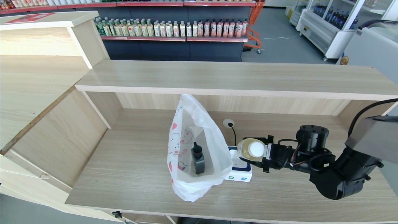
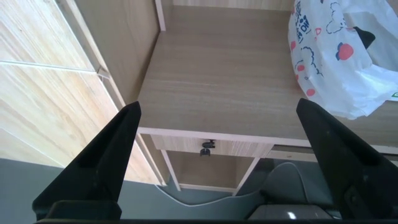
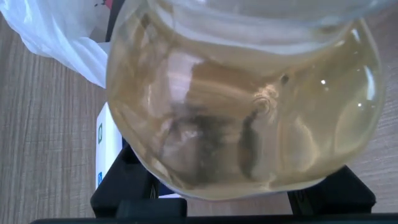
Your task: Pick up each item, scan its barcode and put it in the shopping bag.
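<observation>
The clear, white-capped bottle of pale yellow liquid (image 1: pixel 250 150) is pinched by the right gripper (image 1: pixel 266 153) above the white-and-blue scanner box (image 1: pixel 241 170), just right of the white printed shopping bag (image 1: pixel 186 182). The left gripper (image 2: pixel 217 118) is spread wide.

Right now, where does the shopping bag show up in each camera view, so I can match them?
Head view: the shopping bag stands open midway along the counter, beside the scanner.
Left wrist view: the bag is near the counter's front edge, beyond one finger of the open left hand.
Right wrist view: the bag is behind the held bottle, next to the scanner.
Shared landmark: the wood-grain counter under the bag.
</observation>
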Controlling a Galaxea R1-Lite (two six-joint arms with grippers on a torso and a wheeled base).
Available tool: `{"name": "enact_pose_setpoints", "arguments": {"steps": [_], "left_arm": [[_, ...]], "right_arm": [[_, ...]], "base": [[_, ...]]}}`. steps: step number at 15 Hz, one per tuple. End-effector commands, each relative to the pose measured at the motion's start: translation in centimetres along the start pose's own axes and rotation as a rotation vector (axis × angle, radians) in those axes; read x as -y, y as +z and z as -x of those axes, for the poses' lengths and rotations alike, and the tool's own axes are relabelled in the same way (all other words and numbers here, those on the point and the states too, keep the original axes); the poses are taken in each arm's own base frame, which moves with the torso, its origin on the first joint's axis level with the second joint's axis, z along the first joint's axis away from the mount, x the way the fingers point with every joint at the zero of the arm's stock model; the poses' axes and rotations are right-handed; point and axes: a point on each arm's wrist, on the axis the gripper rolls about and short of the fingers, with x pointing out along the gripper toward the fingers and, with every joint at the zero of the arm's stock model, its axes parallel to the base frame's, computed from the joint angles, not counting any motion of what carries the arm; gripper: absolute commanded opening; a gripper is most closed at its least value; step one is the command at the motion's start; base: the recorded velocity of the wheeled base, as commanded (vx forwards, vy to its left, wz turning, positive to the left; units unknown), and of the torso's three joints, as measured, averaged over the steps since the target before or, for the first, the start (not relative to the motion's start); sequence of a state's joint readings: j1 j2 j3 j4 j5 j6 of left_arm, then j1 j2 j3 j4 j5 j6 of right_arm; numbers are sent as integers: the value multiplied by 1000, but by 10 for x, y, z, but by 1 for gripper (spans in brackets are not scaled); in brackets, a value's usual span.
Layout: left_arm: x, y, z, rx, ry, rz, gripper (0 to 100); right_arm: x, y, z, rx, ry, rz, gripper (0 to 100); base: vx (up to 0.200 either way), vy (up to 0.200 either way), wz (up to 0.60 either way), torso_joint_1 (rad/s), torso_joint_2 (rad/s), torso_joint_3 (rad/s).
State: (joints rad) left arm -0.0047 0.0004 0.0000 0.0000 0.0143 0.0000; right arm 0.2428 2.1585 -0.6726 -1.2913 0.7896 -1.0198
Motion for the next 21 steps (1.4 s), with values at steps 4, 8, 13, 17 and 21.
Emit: {"name": "enact_pose_setpoints", "arguments": {"steps": [4,8,13,17,21], "left_arm": [[0,0,0,0,1,0,100],[0,0,0,0,0,0,100],[0,0,0,0,0,0,100],[0,0,0,0,1,0,100],[0,0,0,0,0,0,100]], "right_arm": [[-12,-14,-12,26,18,-7,0],[-12,-17,-19,60,3,-1,0],[-13,-19,-21,71,5,6,0],[-12,-19,-21,80,-11,23,0],[-11,-18,-21,83,-16,23,0]], "base": [[0,0,0,0,0,0],[0,0,0,0,0,0],[0,0,0,0,0,0],[0,0,0,0,0,0],[0,0,0,0,0,0]]}}
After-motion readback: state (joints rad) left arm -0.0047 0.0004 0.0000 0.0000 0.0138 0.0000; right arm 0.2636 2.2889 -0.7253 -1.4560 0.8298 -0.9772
